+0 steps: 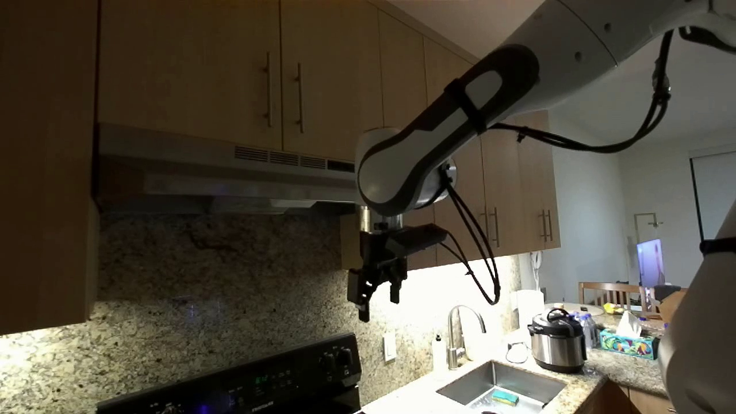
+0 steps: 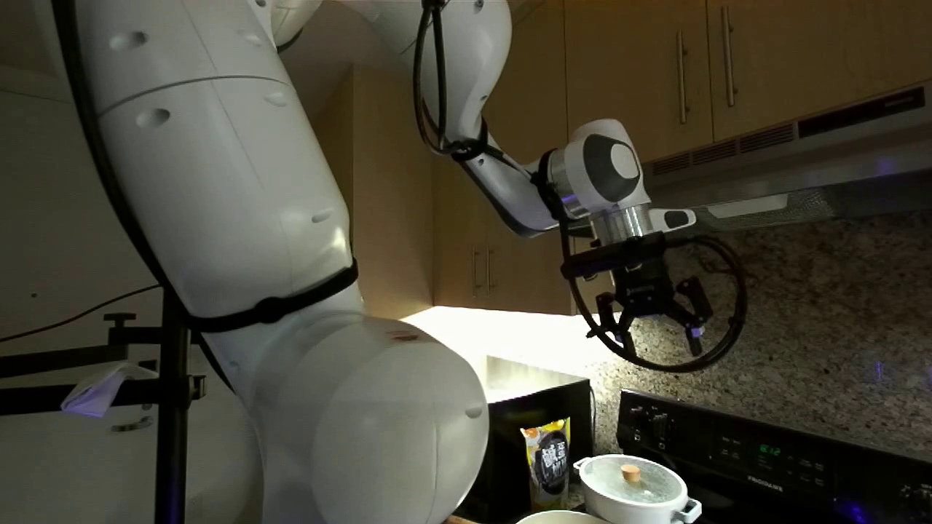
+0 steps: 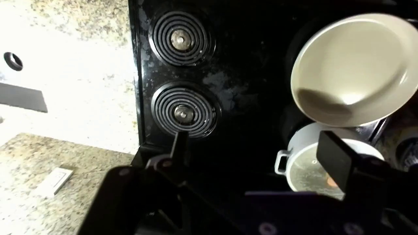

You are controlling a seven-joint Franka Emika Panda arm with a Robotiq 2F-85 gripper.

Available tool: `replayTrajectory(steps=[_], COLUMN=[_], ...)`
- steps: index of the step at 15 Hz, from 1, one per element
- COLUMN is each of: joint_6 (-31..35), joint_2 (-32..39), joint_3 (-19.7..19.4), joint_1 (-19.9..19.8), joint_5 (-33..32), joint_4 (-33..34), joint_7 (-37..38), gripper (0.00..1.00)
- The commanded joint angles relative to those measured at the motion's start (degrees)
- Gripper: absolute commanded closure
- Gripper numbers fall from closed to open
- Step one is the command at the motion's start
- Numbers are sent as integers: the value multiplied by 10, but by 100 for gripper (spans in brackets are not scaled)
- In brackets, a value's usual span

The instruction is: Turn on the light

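Note:
The range hood (image 1: 230, 175) hangs under the cabinets and also shows in an exterior view (image 2: 786, 175). A pale lamp panel (image 2: 748, 206) on its underside looks unlit. A dark strip (image 2: 861, 113) lies beside the vents on the hood front; any switches on it are too small to tell. A white wall plate (image 1: 390, 346) sits on the backsplash. My gripper (image 1: 379, 305) points down beside the hood, lower than its underside, touching nothing visible. It is open with nothing between the fingers in an exterior view (image 2: 662, 346) and the wrist view (image 3: 256, 153).
Below is the black stove (image 3: 248, 81) with coil burners, a cream pan (image 3: 352, 65) and a white lidded pot (image 3: 300, 143). Wooden cabinets (image 1: 328, 75) stand behind the arm. A sink (image 1: 471, 379) and a pressure cooker (image 1: 558, 342) are farther right. Cables loop around the wrist.

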Motion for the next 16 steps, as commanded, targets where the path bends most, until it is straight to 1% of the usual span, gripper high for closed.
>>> replayTrajectory(steps=[1, 3, 5, 8, 11, 16], joint_6=[20, 29, 43, 90, 138, 177], joint_2=[9, 4, 0, -8, -24, -68], joint_3=[41, 58, 67, 71, 72, 44], joint_1=[-36, -56, -72, -91, -107, -100], joint_5=[-83, -138, -173, -221, -256, -232], joint_4=[38, 52, 66, 80, 92, 91], joint_7=[99, 158, 215, 265, 286, 243], gripper=[0, 0, 0, 0, 0, 0])
